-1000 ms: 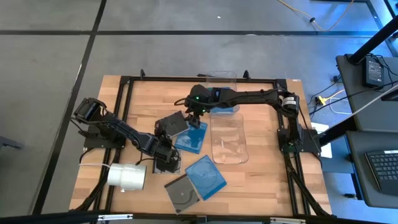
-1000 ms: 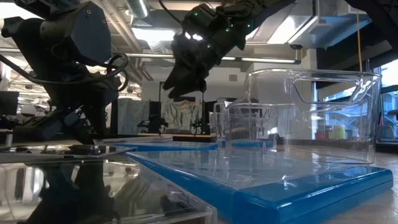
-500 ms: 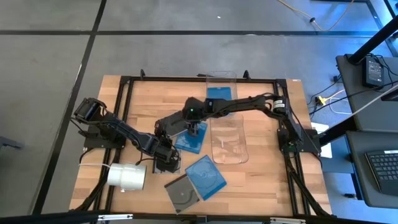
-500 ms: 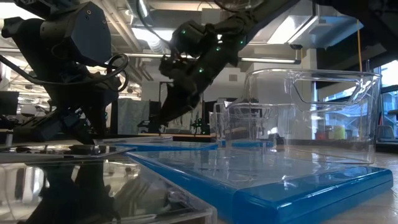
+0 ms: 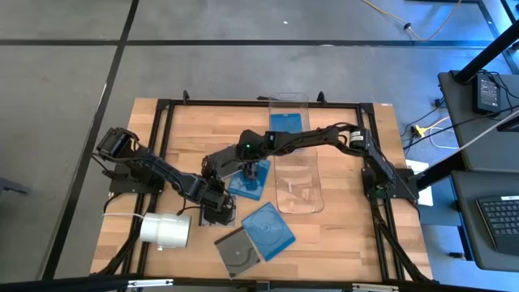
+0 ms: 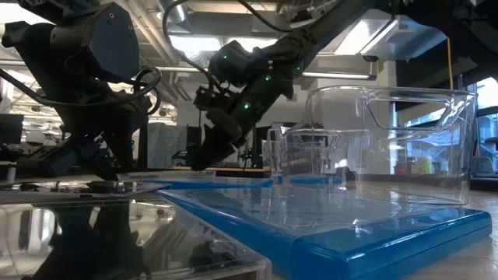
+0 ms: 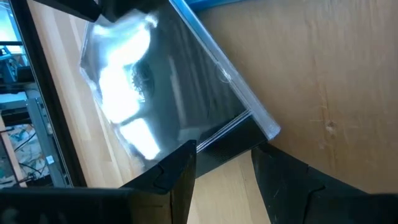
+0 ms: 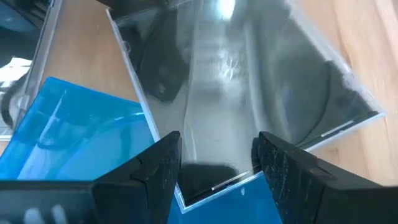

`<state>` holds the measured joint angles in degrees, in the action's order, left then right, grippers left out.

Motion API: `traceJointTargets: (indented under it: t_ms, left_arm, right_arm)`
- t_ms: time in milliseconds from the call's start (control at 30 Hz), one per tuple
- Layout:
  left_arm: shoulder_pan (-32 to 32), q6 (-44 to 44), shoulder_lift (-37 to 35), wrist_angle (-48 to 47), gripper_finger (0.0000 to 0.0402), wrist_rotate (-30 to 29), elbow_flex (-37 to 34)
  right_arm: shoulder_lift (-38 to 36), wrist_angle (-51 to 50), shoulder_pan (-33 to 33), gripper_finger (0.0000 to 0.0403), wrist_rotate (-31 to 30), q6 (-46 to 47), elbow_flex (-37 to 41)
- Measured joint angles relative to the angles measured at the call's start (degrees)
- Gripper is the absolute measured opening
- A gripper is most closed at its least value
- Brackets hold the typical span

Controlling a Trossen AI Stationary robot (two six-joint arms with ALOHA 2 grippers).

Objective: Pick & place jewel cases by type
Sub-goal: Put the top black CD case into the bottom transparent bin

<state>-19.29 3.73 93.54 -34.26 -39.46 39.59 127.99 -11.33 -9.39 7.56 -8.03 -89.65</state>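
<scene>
- Reaching in from the right side, the right arm stretches across the table (image 5: 340, 235), its right gripper (image 5: 243, 169) low over the dark case (image 5: 227, 161) near table centre.
- Right wrist view: the two fingers (image 8: 155, 168) stand spread with a gap, straddling one edge of the dark case (image 8: 249, 81); contact not clear, looks open around the edge, not clamped.
- The dark case lies just beside and partly over a blue case (image 5: 250, 180); blue case corner also shows in the right wrist view (image 8: 62, 124).
- Left gripper (image 5: 217, 212) sits low at the table's front-left area, next to a white roll (image 5: 166, 230).
- Left wrist view: fingers (image 7: 174, 177) apart, edge of another dark case (image 7: 161, 93) lying between them; can't tell if they press it, reads as open.
- Two more cases lie at the front: a blue case (image 5: 268, 229) overlapping a grey case (image 5: 237, 252).
- One blue case (image 5: 287, 123) lies in the far clear bin (image 5: 298, 99); a second clear bin (image 5: 298, 185) stands just in front of it, right of centre.
- Low view: a blue case (image 6: 373, 233) fills the foreground, the clear bin (image 6: 389, 140) behind it, right gripper (image 6: 204, 155) down near the tabletop, left arm (image 6: 85, 70) at left.
</scene>
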Motion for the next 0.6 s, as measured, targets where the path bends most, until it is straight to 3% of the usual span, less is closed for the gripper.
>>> traceJointTargets:
  t_ms: [233,600]
  left_arm:
    - [0.0,-1.0,0.1,0.0,0.0155,-1.1,0.0]
    - [0.7,-10.2,0.1,2.9,0.0152,-2.5,-0.2]
  right_arm:
    - [0.0,-0.2,0.0,0.0218,-0.1,0.0,0.0]
    - [0.0,-1.9,0.0,0.0218,-0.1,-0.1,0.0]
